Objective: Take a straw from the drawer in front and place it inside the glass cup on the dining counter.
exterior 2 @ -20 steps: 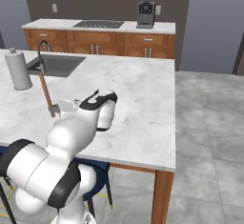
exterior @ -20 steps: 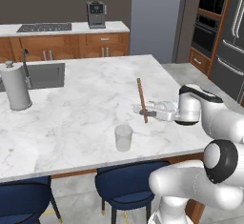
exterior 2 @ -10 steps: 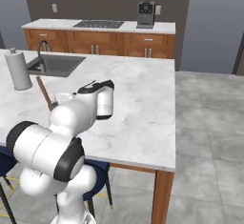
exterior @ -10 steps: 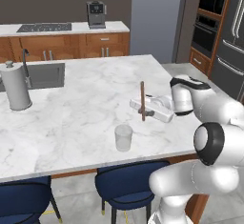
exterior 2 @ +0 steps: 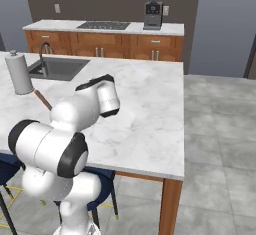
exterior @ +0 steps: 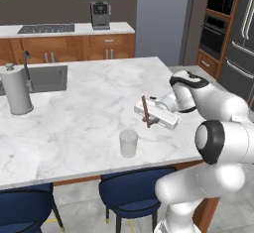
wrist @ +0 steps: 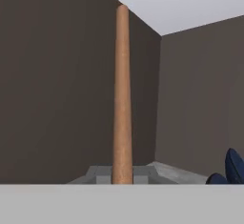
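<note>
My gripper (exterior: 147, 119) is shut on the straw (exterior: 145, 107), a thin reddish-brown stick held nearly upright just above the white marble dining counter (exterior: 84, 113). The clear glass cup (exterior: 128, 143) stands near the counter's front edge, a little in front of and to the left of the straw. In the hand view the straw (wrist: 122, 94) rises straight up from between the jaws. From the right, the straw (exterior 2: 43, 99) pokes out to the left of my arm, which hides the hand. The drawer is out of view.
A tall white paper-towel roll (exterior: 16, 89) stands at the counter's left, beside a sink (exterior: 47, 77) with a faucet. Navy stools (exterior: 130, 190) sit under the front edge. A back counter holds a cooktop and a coffee machine (exterior: 99, 15).
The hand has carried the straw slightly left and down, closer to the cup, while the arm's upper links have risen. The jaws have stayed shut.
</note>
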Available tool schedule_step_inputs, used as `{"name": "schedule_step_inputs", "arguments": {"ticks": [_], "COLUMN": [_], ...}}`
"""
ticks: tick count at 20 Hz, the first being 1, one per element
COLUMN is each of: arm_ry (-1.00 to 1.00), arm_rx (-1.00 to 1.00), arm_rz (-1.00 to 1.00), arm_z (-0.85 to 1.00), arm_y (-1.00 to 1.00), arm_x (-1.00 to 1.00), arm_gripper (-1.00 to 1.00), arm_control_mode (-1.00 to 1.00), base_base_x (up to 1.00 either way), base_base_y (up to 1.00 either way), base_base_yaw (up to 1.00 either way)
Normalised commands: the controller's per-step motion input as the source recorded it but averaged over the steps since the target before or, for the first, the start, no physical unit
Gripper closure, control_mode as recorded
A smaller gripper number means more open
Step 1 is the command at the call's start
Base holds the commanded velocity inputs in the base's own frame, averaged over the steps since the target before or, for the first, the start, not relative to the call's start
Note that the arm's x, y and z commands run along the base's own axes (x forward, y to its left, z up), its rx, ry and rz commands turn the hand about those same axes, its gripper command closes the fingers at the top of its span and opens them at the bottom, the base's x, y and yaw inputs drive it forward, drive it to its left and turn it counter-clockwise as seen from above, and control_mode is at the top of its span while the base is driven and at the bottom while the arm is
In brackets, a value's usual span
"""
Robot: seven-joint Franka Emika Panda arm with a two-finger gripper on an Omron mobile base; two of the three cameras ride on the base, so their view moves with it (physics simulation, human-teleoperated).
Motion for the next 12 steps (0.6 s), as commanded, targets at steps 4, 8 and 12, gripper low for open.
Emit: {"name": "schedule_step_inputs", "arguments": {"ticks": [4, 8, 12], "arm_ry": [0.16, 0.13, 0.03], "arm_rx": [0.0, 0.01, 0.0], "arm_rz": [0.0, 0.0, 0.0], "arm_z": [-0.43, -0.27, -0.14], "arm_y": [0.03, 0.23, 0.34], "arm_x": [0.24, 0.13, 0.01], "arm_gripper": [1.0, 1.0, 1.0], "arm_control_mode": [-1.0, -1.0, -1.0], "base_base_x": [0.0, 0.0, 0.0], "base_base_y": [0.0, 0.0, 0.0], "base_base_yaw": [0.0, 0.0, 0.0]}}
